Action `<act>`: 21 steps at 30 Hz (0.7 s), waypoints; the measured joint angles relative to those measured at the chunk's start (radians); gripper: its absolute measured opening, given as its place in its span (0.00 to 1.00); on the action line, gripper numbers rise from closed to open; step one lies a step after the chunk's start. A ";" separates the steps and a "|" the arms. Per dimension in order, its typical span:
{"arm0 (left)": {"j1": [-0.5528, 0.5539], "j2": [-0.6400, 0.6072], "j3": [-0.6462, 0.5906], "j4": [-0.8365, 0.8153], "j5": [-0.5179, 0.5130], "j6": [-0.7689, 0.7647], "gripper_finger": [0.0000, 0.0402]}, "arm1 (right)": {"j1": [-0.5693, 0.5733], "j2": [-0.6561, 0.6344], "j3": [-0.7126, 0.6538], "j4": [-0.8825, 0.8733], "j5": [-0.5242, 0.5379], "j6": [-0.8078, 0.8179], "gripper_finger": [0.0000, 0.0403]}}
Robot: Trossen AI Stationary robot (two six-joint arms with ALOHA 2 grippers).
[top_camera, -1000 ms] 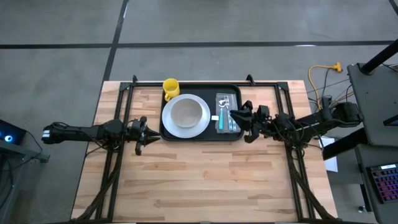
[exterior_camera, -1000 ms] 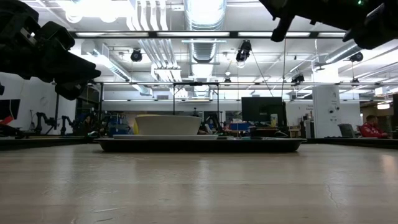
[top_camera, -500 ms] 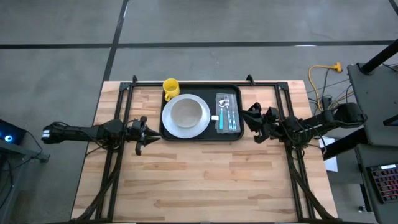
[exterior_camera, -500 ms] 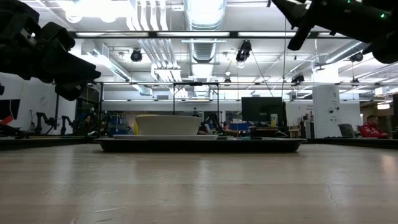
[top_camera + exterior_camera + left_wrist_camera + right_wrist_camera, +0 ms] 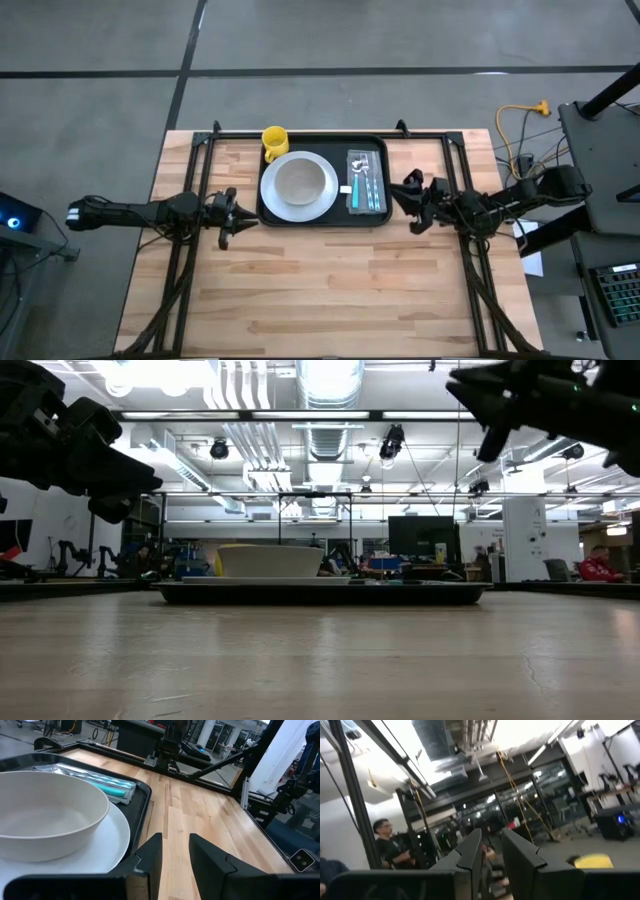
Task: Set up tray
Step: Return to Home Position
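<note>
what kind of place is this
Probably a robotics lab or workshop: exposed ducts and strip lights overhead, a bare concrete floor, and the tray sits on a wooden table fenced by black frame rails.

A pale wooden worktop (image 5: 330,290) stands on a grey floor (image 5: 350,40) crossed by dark lines. Black frame rails (image 5: 320,134) run along its far edge and down both sides. A yellow cable (image 5: 541,105) lies on the floor off the right corner. In the room behind, ducts (image 5: 325,385) hang from the ceiling, a dark screen (image 5: 420,538) stands, and a person in red (image 5: 597,565) sits at the far right.
</note>
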 joint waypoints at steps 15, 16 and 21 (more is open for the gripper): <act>0.000 0.004 0.000 0.000 0.000 0.000 0.20 | -0.003 0.004 -0.103 -0.035 0.000 -0.072 0.21; 0.000 0.004 0.000 0.000 0.000 0.000 0.20 | -0.003 0.004 -0.103 -0.051 0.000 -0.072 0.21; 0.000 0.006 0.000 0.000 0.000 0.000 0.20 | -0.002 0.004 -0.103 -0.100 -0.001 -0.072 0.19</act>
